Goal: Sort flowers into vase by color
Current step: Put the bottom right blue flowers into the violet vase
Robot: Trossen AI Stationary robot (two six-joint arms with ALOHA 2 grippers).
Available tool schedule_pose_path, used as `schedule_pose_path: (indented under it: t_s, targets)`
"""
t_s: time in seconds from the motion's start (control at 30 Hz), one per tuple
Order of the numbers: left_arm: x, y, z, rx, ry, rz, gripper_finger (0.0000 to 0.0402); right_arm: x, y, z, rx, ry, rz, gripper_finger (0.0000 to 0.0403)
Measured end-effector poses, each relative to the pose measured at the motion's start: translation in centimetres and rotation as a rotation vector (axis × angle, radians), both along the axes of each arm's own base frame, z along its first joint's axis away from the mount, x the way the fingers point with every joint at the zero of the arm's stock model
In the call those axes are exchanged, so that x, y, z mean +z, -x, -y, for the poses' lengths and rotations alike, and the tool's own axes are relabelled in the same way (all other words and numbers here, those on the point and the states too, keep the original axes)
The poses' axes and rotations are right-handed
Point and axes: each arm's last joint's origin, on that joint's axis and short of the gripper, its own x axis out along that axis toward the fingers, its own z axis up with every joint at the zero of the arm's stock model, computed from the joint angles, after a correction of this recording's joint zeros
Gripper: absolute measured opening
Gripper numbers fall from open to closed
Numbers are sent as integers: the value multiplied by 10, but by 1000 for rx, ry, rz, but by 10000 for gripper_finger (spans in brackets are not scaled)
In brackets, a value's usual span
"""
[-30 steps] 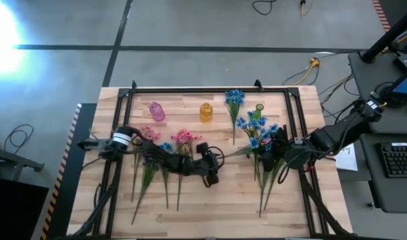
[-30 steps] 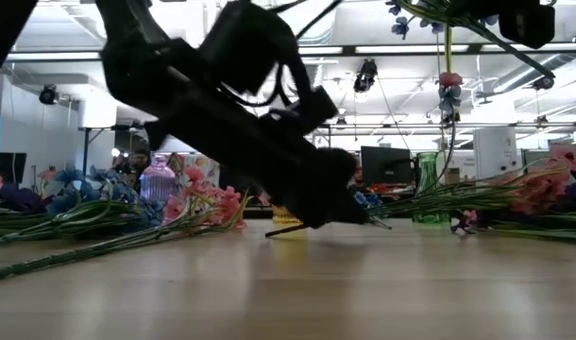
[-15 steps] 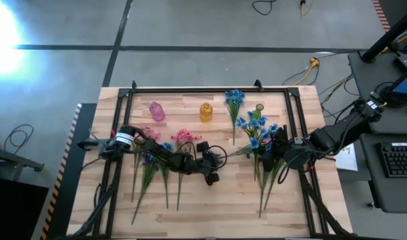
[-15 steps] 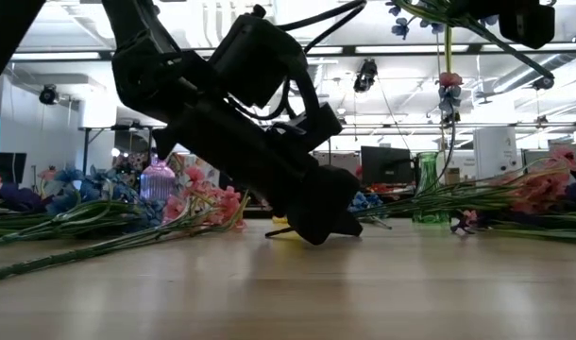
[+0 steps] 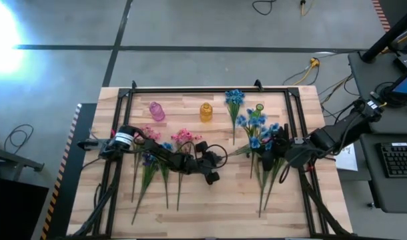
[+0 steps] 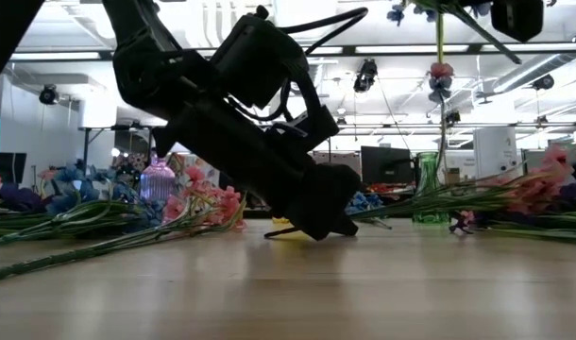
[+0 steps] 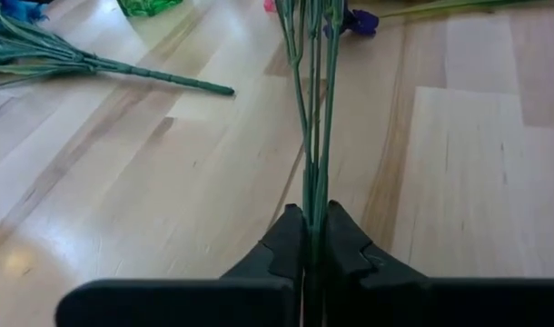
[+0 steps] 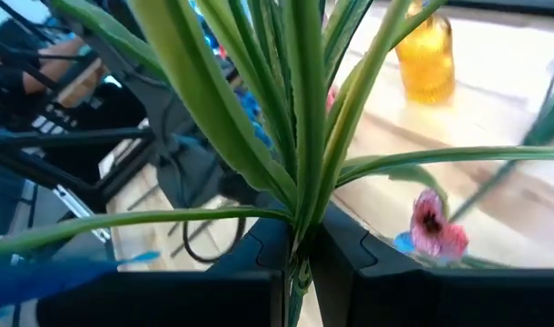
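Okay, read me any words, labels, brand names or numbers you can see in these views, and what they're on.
None can be read: no lettering shows on the table, the pink vase, the amber vase or the arms. The paper sheet beside the table has marks too small to read.

A light wooden desk (image 5: pixel 210 200) with a black frame (image 5: pixel 190 89) stands on a grey concrete floor (image 5: pixel 190 27) crossed by dark lines. Strong glare (image 5: pixel 0 30) whitens the floor at ten o'clock. At three o'clock sits a dark side bench with a keyboard (image 5: pixel 397 160). In the low view, ceiling strip lights (image 6: pixel 392 49) and what may be monitors (image 6: pixel 384 162) fill the hall behind.
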Motion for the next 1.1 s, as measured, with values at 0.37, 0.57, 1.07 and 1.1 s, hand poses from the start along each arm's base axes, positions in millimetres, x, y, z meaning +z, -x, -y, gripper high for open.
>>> schedule_pose_path:
  t_s: [0.37,0.57,1.07,1.1]
  targets:
    - [-1,2,6,-20,37,-12,1,25,6,8,-110,159,115,22]
    - [0,2,6,-2,54,11,3,45,11,11,-94,218,142,22]
    - [30,-3,12,-69,82,75,143,43,10,11,-61,285,110,22]
    - [34,-3,12,-73,78,81,150,43,10,11,-60,286,109,22]
